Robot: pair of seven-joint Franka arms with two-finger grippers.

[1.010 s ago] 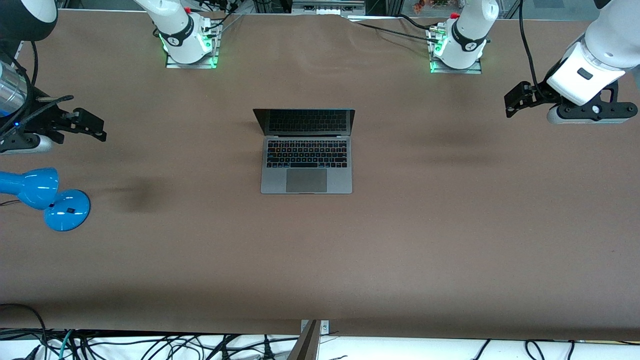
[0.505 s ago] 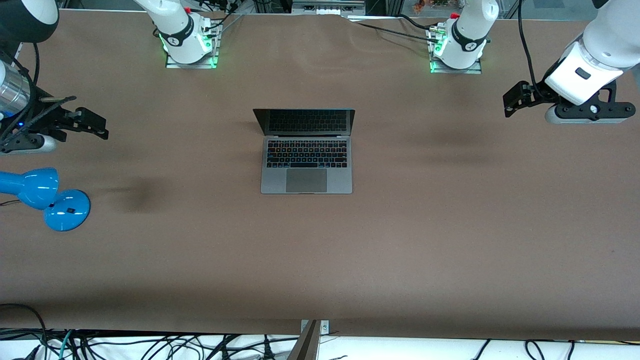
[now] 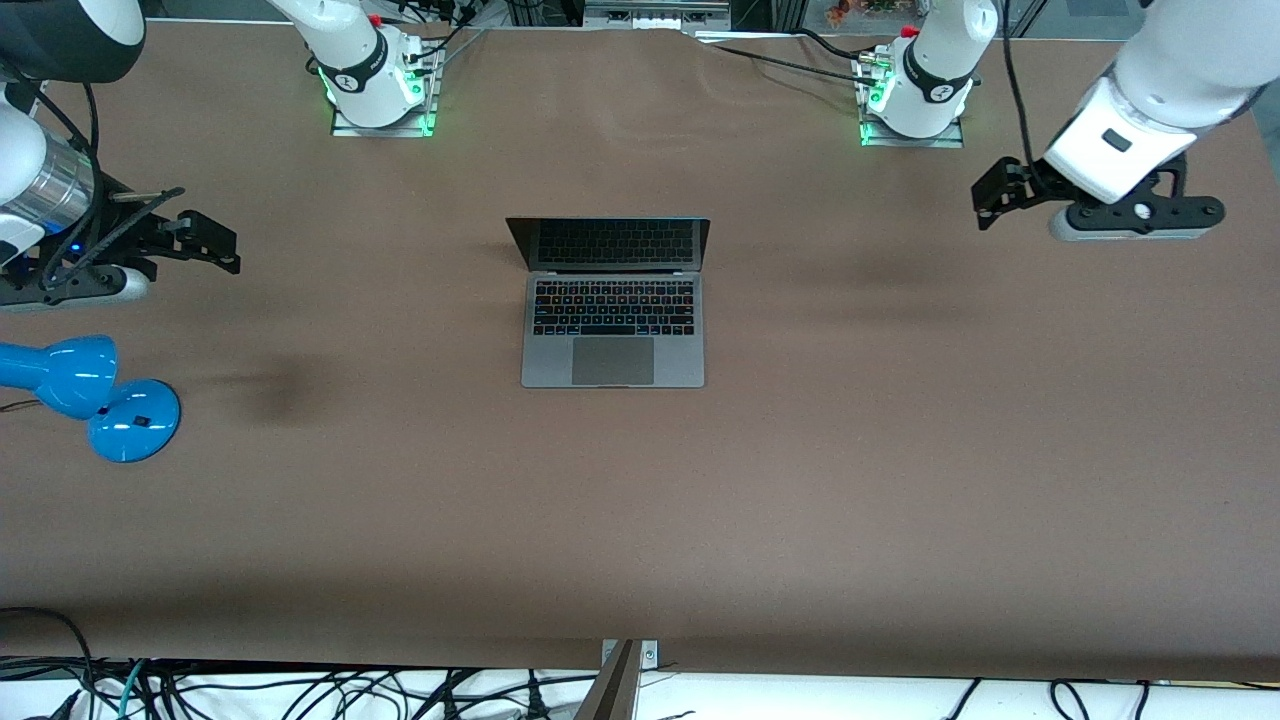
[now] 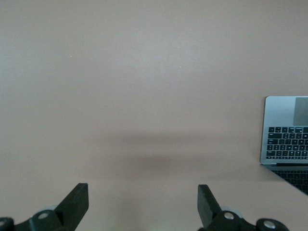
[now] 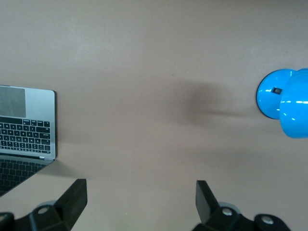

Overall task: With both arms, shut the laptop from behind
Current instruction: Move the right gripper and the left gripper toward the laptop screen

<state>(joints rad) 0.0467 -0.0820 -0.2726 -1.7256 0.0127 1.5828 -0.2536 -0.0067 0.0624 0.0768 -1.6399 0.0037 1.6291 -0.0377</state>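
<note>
The grey laptop [image 3: 612, 320] lies open in the middle of the table, its dark screen upright and facing the front camera. It also shows at the edge of the left wrist view [image 4: 286, 132] and of the right wrist view [image 5: 26, 130]. My left gripper [image 3: 990, 200] hangs in the air over the table at the left arm's end, open and empty, its fingers [image 4: 77, 202] wide apart. My right gripper [image 3: 215, 245] hangs over the table at the right arm's end, open and empty, fingers [image 5: 74, 199] wide apart. Both are well away from the laptop.
A blue desk lamp [image 3: 95, 395] lies on the table at the right arm's end, nearer the front camera than the right gripper; it also shows in the right wrist view [image 5: 284, 101]. The two arm bases [image 3: 375, 85] [image 3: 915, 95] stand along the table's robot edge.
Both grippers have moved toward the laptop. The laptop has not moved.
</note>
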